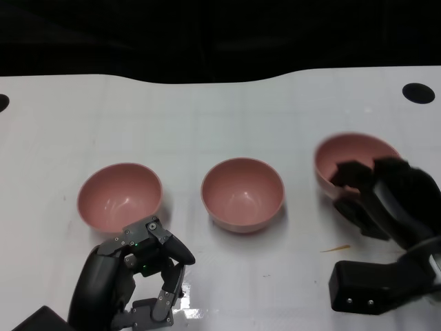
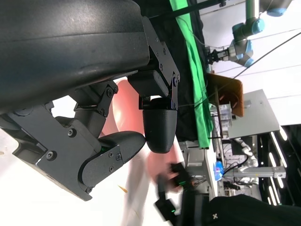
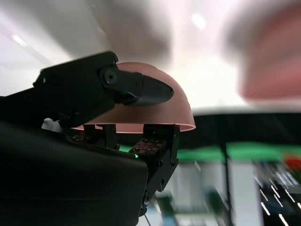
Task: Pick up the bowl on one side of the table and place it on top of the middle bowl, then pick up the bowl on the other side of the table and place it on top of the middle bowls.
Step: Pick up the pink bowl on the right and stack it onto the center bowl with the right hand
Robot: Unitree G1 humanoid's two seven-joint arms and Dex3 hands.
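- Sitting at the left of the head view, the left pink bowl point(image 1: 119, 196) rests upright on the white table point(image 1: 227, 124), its hollow facing up and nothing inside it.
- Just below that bowl, at the lower left of the frame, the left hand point(image 1: 141, 279) hovers near the bowl's front rim without touching it; its fingers point(image 1: 172, 248) are curled inward around nothing.
- From the left wrist view the same hand point(image 2: 117, 141) fills most of the picture, its black fingertips bent toward each other with only an empty gap between them, and a strip of pink bowl point(image 2: 123, 110) shows behind them.
- At the centre of the head view the middle pink bowl point(image 1: 242, 194) stands upright on the table, apart from both neighbours, with nothing stacked on it.
- A small yellowish sliver point(image 1: 335, 248) lies on the table at the lower right, between the middle bowl and the right arm.
- At the right of the head view the right pink bowl point(image 1: 353, 164) is about level, its opening facing up, and the right hand point(image 1: 375, 196) grips it by the near rim, black fingers point(image 1: 348, 174) reaching over the edge into the hollow.
- From the right wrist view that bowl point(image 3: 155, 101) appears with one finger point(image 3: 141, 89) pressed on its outer wall and others at its rim, so the grasp is firm.
- A black round hole point(image 1: 418, 93) marks the table's upper right corner.
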